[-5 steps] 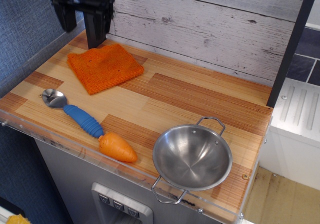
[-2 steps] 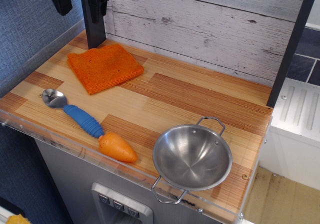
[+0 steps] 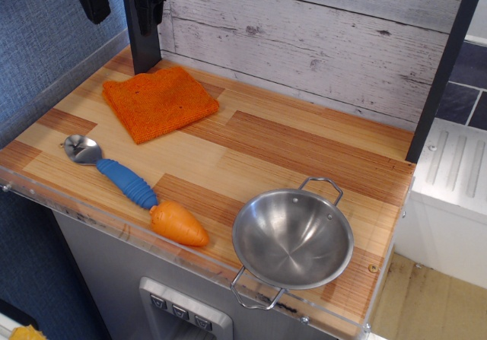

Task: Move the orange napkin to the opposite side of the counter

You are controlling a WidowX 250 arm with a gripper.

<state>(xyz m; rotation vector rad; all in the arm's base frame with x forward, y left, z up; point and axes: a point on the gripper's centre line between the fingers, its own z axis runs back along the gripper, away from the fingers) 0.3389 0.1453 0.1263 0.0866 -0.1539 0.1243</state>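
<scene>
Item 1, the orange napkin (image 3: 160, 101): flat, roughly square knitted cloth, coarse weave, lying on the far left part of the counter (image 3: 304, 146), close to the back wall (image 3: 304, 43). Appears folded or doubled, edges slightly uneven. Judged light, soft and limp; it should sag and drape when lifted, and the rough knit should give good purchase with little risk of slipping. No fragility concern. Best hold is judged to be a pinch on the middle of the cloth or on a corner, pressing down enough to gather a fold between the fingers; a corner hold would let the rest trail across the wood

Item 2, gripper (image 3: 120, 9): black, at the upper left of the view, above and just behind the napkin's far corner. 2 dark fingers hang down well apart with a clear gap between them, so the claw stands open and holds nothing. Both fingers are well above the counter and do not touch it

Item 3, spoon (image 3: 114, 171): metal bowl, blue ribbed handle, near the front left edge, apart from the napkin

Item 4, plastic carrot (image 3: 179, 225): smooth, orange, at the end of the spoon handle

Item 5, steel bowl (image 3: 292, 239): 2 handles, empty, front right

Status: napkin not yet taken; the right side behind the bowl is the likely destination
</scene>
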